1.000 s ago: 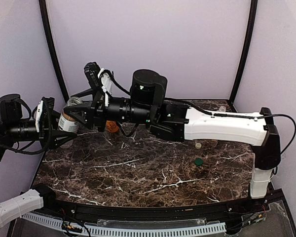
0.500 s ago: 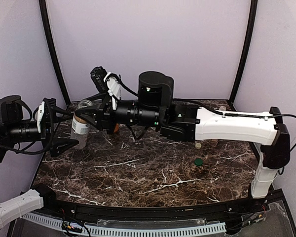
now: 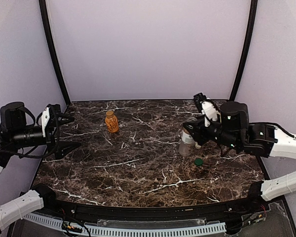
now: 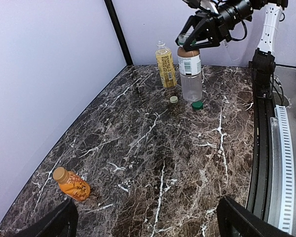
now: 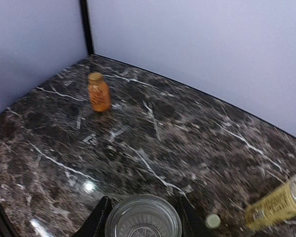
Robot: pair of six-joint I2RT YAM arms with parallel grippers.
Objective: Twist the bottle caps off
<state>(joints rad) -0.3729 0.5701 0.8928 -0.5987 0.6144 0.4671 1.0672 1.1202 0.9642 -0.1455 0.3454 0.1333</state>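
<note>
Bottle caps here are light, hard, ridged plastic, best pinched across the rim by the fingertips while the bottle below is held firm; the thin-walled bottles would likely dent or spin under a loose squeeze. Right gripper (image 4: 192, 42) is clenched on the neck of the small clear plastic bottle with a white label (image 4: 190, 74), which is held in the air above the dark marble-patterned counter (image 3: 138, 173) toward its right edge. The wrist view shows that bottle's open mouth between the fingers. Below it lie the small dark green round cap (image 4: 197, 104) and the small cream-white round cap (image 4: 173, 99), both loose on the counter. Just beside them stands the tall yellow-green tea bottle (image 4: 165, 66), also uncapped. Left gripper (image 3: 71, 131) hangs released at the far left edge, jaws spread wide, nothing between them. Well apart from both, toward the back left, the short squat orange bottle (image 3: 111, 124) stands alone with its gold-orange screw cap (image 3: 109, 113) in place, by the look of things the last one to undo. Small and smooth, it would call for a firm hold low on the body and a pinch on the cap.
</note>
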